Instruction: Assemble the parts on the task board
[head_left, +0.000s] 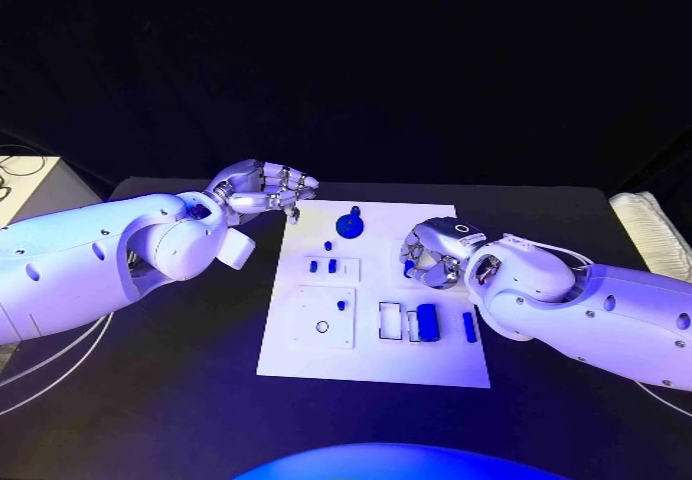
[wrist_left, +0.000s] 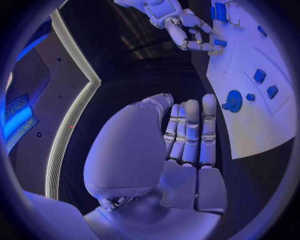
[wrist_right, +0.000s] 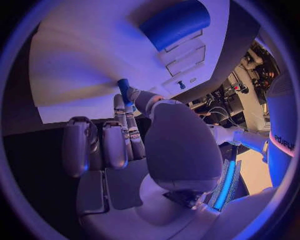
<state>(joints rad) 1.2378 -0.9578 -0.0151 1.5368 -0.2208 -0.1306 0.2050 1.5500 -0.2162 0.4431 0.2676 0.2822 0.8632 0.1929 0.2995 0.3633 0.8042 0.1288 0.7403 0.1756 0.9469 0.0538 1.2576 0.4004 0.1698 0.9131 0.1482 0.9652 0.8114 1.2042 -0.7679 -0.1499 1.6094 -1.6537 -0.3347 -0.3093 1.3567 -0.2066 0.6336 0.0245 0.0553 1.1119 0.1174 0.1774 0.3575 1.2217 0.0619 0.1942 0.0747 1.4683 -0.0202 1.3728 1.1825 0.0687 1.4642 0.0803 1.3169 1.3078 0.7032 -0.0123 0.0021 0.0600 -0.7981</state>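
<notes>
Blue part (wrist_right: 124, 84) is pinched by right hand (head_left: 433, 252) fingertips, just above task board (head_left: 375, 355) middle. Left hand (head_left: 263, 188) empty, fingers together, off board. Advice: lower slowly, align w/ slot before releasing.

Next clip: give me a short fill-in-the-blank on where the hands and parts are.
1. The right hand pinches a small ____ part.
2. The left hand hovers beyond the board's far-left corner, holding ____.
3. The round blue part lies nearer the ____ hand.

Missing words: blue; nothing; left
</notes>
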